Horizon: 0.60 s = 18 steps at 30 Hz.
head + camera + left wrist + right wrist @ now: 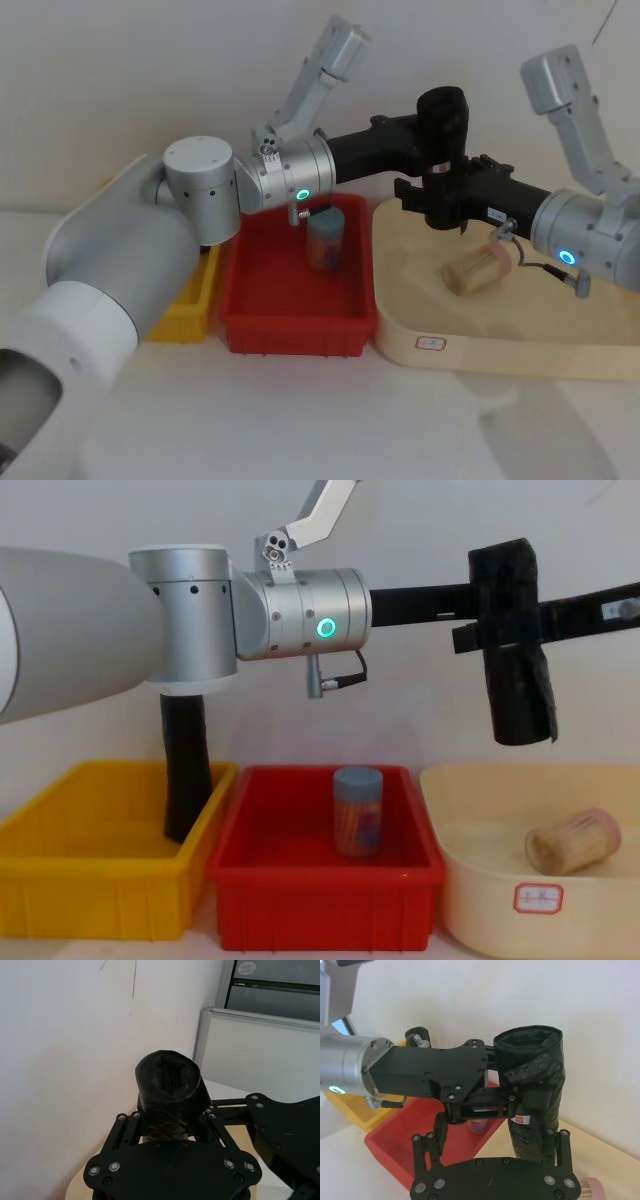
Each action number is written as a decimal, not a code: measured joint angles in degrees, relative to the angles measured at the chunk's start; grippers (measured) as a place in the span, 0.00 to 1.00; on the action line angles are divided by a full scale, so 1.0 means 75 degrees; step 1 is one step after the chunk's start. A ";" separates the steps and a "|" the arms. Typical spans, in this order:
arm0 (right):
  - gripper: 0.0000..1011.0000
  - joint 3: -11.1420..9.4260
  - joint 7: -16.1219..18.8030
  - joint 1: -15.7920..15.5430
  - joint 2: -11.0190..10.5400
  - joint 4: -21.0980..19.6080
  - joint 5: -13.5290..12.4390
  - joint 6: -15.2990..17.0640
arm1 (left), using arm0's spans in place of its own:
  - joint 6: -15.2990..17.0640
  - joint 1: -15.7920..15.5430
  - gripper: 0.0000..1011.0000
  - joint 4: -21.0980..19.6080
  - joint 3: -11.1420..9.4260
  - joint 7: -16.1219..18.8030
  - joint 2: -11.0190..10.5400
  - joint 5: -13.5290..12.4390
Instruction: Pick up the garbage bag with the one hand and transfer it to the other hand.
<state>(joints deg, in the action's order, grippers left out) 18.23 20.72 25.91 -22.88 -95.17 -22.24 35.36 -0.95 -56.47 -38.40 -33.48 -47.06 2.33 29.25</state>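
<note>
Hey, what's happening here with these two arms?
The left gripper, on the green-lit arm, is clamped on the garbage bag, a black roll, holding it upright in the air above the beige tray. The right gripper, on the blue-lit arm, has its fingers open on either side of the roll's lower part. It looks like a handover, not yet completed.

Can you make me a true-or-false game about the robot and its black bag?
1. The bag is up in the air. True.
2. The left gripper is holding the bag. True.
3. The right gripper is squeezed shut on the bag. False: its fingers are open, one on each side of the bag.
4. The red bin is empty. False: a jar stands in it.
5. The pink-lidded jar stands upright on the tray. False: it lies on its side.
</note>
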 joint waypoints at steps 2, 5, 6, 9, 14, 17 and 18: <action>0.99 0.0054 -0.0026 0.0062 0.0015 0.0078 0.0051 -0.0033 | 0.0024 0.0015 0.37 -0.0035 -0.0003 0.0001 -0.0018 0.0010; 0.99 0.0127 -0.0090 0.0140 0.0027 0.0172 0.0130 -0.0076 | 0.0041 0.0031 0.37 -0.0065 -0.0012 0.0001 -0.0036 0.0020; 0.99 0.0139 -0.0105 0.0155 0.0031 0.0191 0.0148 -0.0084 | 0.0054 0.0041 0.37 -0.0085 -0.0019 0.0001 -0.0048 0.0024; 0.99 0.0188 -0.0174 0.0207 0.0036 0.0263 0.0229 -0.0119 | 0.0070 0.0057 0.37 -0.0114 -0.0033 0.0002 -0.0068 0.0027; 0.99 0.0233 -0.0263 0.0232 0.0027 0.0302 0.0337 -0.0144 | 0.0104 0.0094 0.37 -0.0179 -0.0065 0.0015 -0.0118 0.0028; 0.99 0.0250 -0.0312 0.0224 0.0007 0.0297 0.0397 -0.0147 | 0.0115 0.0105 0.37 -0.0208 -0.0089 0.0034 -0.0141 0.0022; 0.99 0.0251 -0.0325 0.0218 0.0002 0.0293 0.0410 -0.0148 | 0.0117 0.0106 0.37 -0.0212 -0.0091 0.0042 -0.0145 0.0018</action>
<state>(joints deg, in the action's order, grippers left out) 20.11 18.29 27.54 -22.87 -92.97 -19.16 34.25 -0.07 -55.67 -39.99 -34.16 -46.75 1.25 29.39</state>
